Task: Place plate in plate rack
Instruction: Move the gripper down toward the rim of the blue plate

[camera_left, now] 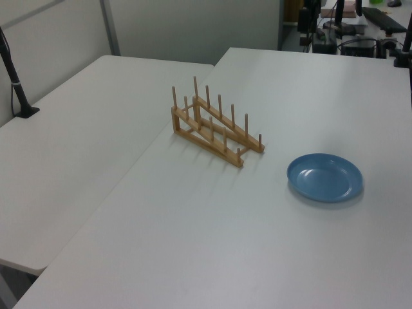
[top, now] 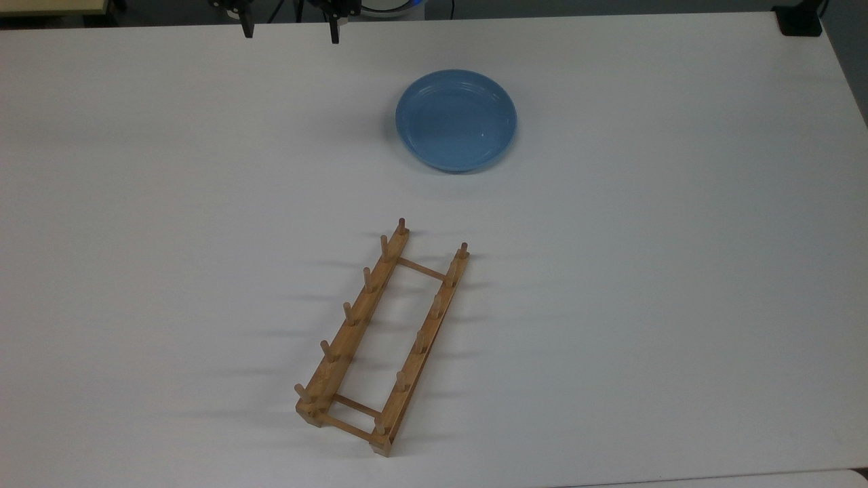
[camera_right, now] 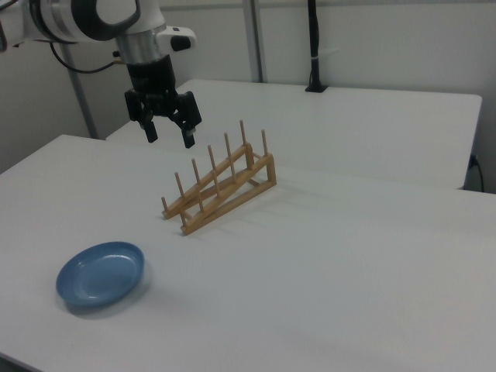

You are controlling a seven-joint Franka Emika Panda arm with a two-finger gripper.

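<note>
The light-blue plate lies flat and right way up on the white table, well apart from the wooden plate rack. In the top view the plate sits toward the far edge of the table, and the rack lies nearer the camera and a little to the top view's left, running on a slant. The rack's two rails each carry upright pegs, and thin crossbars join the rails near both ends; no plate stands between the pegs.

The gripper hangs in the air above the table, its fingers spread apart and holding nothing. In the right view it hovers to the right view's left of the rack's taller end, seemingly clear of it. In the top view its two dark fingertips show at the upper edge, left of the plate.
</note>
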